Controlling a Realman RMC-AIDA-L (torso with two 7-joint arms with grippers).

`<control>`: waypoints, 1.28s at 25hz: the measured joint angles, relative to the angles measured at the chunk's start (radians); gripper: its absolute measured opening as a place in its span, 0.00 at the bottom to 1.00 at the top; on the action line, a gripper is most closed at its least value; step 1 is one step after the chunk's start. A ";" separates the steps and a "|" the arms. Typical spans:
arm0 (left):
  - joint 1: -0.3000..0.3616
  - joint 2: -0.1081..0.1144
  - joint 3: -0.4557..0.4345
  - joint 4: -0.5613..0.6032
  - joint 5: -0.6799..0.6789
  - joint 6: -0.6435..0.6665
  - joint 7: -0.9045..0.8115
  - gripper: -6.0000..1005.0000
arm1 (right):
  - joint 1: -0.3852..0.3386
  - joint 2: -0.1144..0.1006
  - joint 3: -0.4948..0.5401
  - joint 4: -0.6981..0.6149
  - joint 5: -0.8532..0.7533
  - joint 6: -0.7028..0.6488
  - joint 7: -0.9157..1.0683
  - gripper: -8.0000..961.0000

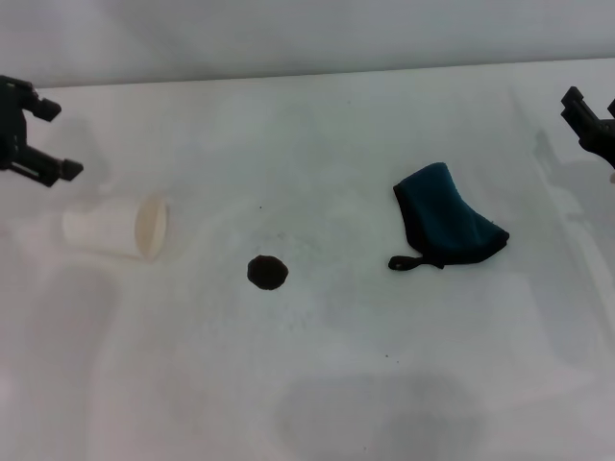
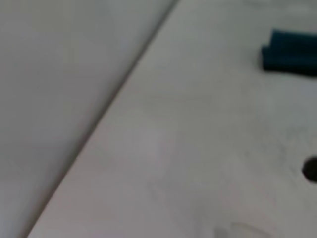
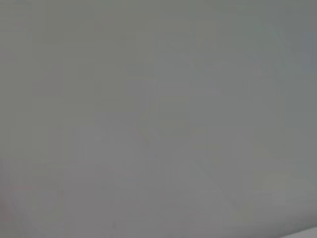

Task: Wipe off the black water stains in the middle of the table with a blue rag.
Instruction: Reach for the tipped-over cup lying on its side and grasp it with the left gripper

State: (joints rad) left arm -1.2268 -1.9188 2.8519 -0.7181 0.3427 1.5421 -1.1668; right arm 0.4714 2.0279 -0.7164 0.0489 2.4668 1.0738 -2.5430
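Note:
The black water stain (image 1: 267, 272) is a small round blot near the middle of the white table (image 1: 336, 134). The blue rag (image 1: 447, 219) lies bunched to its right, with a small black loop tag at its near left corner. My left gripper (image 1: 53, 139) hovers at the far left edge, open and empty, well away from both. My right gripper (image 1: 588, 123) sits at the far right edge, beyond the rag. The left wrist view shows the rag (image 2: 292, 52) and part of the stain (image 2: 311, 168) far off. The right wrist view shows only plain grey.
A translucent white cup (image 1: 120, 228) lies on its side left of the stain, its mouth facing the stain. A few tiny black specks dot the table. The table's far edge (image 1: 317, 75) meets a pale wall.

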 joint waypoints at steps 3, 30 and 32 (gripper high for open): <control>-0.039 -0.045 0.000 -0.045 0.069 -0.006 0.081 0.87 | 0.002 0.000 0.000 0.000 0.001 -0.007 0.009 0.82; -0.073 -0.157 -0.003 0.016 0.226 -0.170 0.249 0.84 | -0.003 0.000 0.002 0.014 0.006 -0.011 0.050 0.81; -0.066 -0.158 -0.003 0.036 0.227 -0.197 0.249 0.84 | -0.005 0.000 0.002 0.015 0.004 -0.011 0.050 0.81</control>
State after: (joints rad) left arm -1.2928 -2.0763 2.8486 -0.6819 0.5698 1.3456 -0.9182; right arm 0.4668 2.0280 -0.7149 0.0637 2.4708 1.0624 -2.4928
